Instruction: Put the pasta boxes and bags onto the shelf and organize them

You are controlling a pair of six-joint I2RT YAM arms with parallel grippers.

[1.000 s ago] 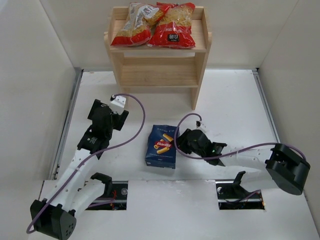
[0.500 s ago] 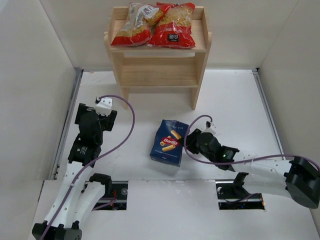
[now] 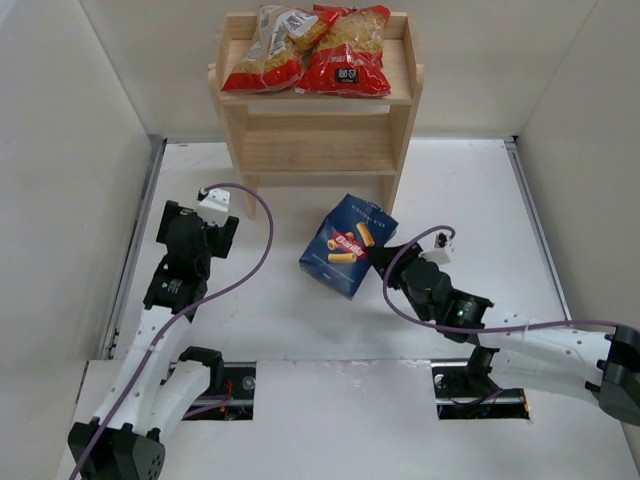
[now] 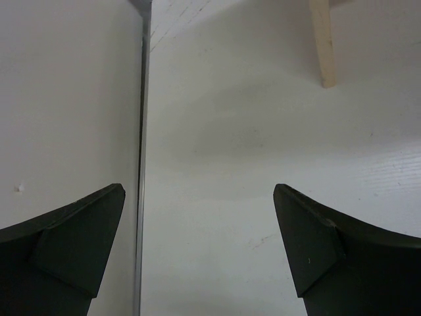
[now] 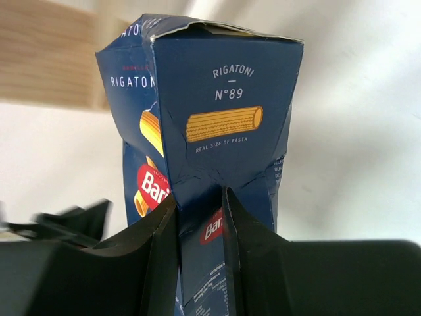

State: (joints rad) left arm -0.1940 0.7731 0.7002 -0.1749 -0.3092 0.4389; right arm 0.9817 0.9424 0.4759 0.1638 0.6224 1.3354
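And there's the grip: the right gripper [image 5: 200,197] has its two black fingers drawn in narrow on the dark blue rectangular cardboard Barilla box [image 3: 350,245], pinching one long narrow side of it. In the right wrist view the cardboard is creased and dented just where the fingers bite. "Rigatoni" is readable on the panel above them, over a picture of a yellow pasta tube.

From above, the box sits tilted and turned at an angle over the white table [image 3: 480,200], in front of the small light natural-wood two-tier shelf [image 3: 320,150]. Its far corner is close by the shelf's right front leg. Whether any edge of the box touches the table cannot be told.

On the shelf's top tier lie the two crinkly red plastic bags of yellow pasta, side by side and touching, one on the left [image 3: 262,52] and one on the right [image 3: 348,52] with its small black label showing. The lower tier holds nothing.

Over on the left, the left gripper [image 4: 198,191] hangs with its fingers spread wide and nothing between them. It is near the left wall, well apart from the box.
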